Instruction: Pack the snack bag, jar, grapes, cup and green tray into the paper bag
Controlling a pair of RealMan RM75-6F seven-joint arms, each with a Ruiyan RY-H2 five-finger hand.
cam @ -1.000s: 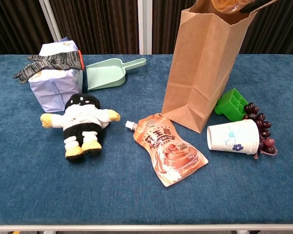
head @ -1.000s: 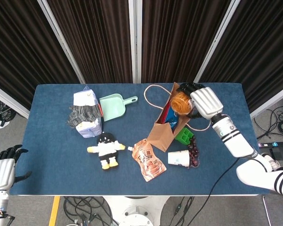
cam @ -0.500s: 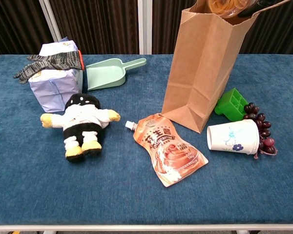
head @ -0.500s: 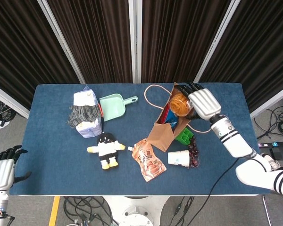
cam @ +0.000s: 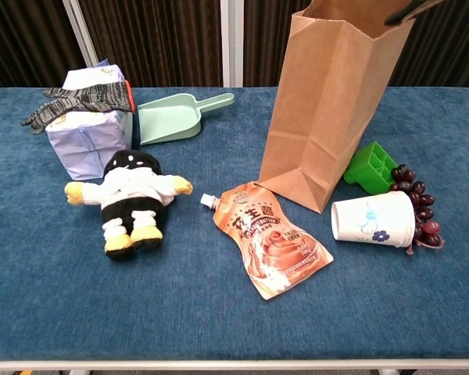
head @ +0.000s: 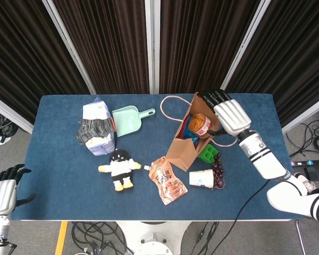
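Observation:
The brown paper bag (head: 187, 139) stands upright right of centre, and the chest view shows its front (cam: 328, 94). The jar (head: 201, 123) with its orange lid lies down inside the bag's mouth. My right hand (head: 229, 114) hovers at the bag's far rim with its fingers spread and holds nothing. The orange snack bag (cam: 272, 238) lies flat in front of the bag. The paper cup (cam: 373, 219) lies on its side, with the grapes (cam: 418, 205) right beside it. The green tray (cam: 370, 166) leans behind the bag's right corner. My left hand (head: 2, 191) hangs off the table's near left, empty.
A plush doll (cam: 133, 197) lies left of the snack bag. Behind it stand a white carton with a grey glove on top (cam: 84, 117) and a mint scoop (cam: 176, 117). The bag's rope handles (head: 173, 109) stick out in the air over the blue table (head: 58, 175).
The jar has left my right hand and dropped from the bag's rim down into the bag. The right hand's fingers have spread. The left hand has stayed put.

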